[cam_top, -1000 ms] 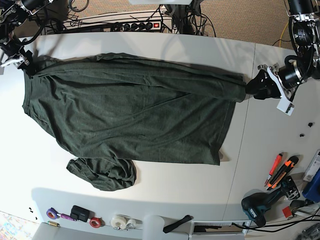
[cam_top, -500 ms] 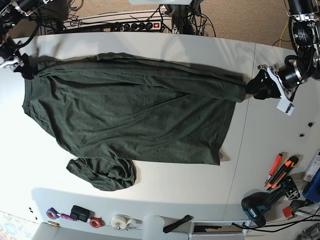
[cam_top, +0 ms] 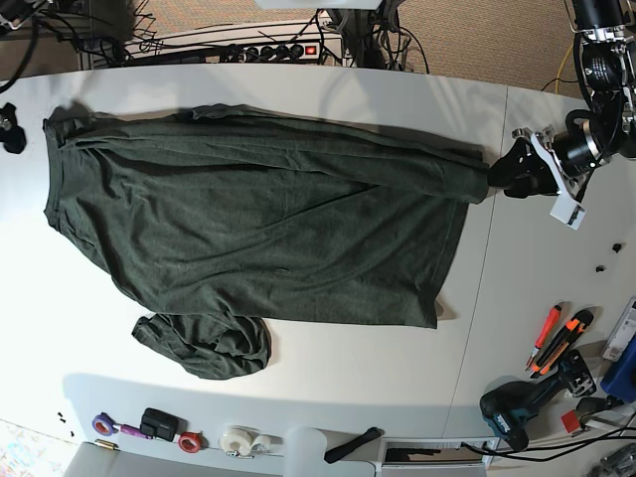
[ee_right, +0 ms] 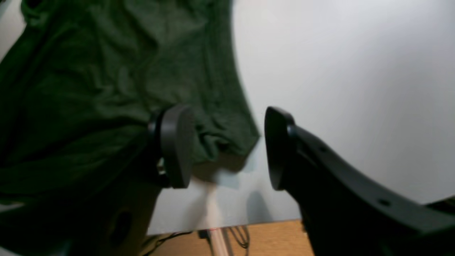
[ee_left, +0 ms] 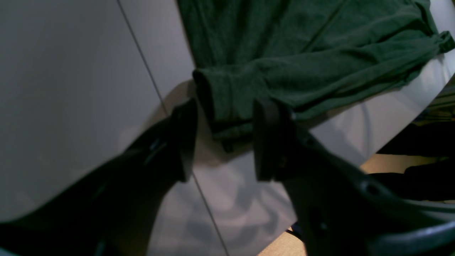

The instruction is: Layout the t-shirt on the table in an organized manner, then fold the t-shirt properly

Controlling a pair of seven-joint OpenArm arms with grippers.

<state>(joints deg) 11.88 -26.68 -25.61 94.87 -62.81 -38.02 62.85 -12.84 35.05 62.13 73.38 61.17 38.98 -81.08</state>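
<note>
The t-shirt (cam_top: 258,234) is spread lengthwise across the white table (cam_top: 298,368), one sleeve bunched at its near edge. At the view's left, the right hand (ee_right: 227,149) is seen open, clear of the cloth. At the right, the left hand (ee_left: 220,138) is open above the hem corner; flattening that corner is advised before folding.

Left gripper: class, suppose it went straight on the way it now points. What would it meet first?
Probably the t-shirt: its bunched corner lies below the open jaws of the left gripper, on the table. Depth is uncertain.
</note>
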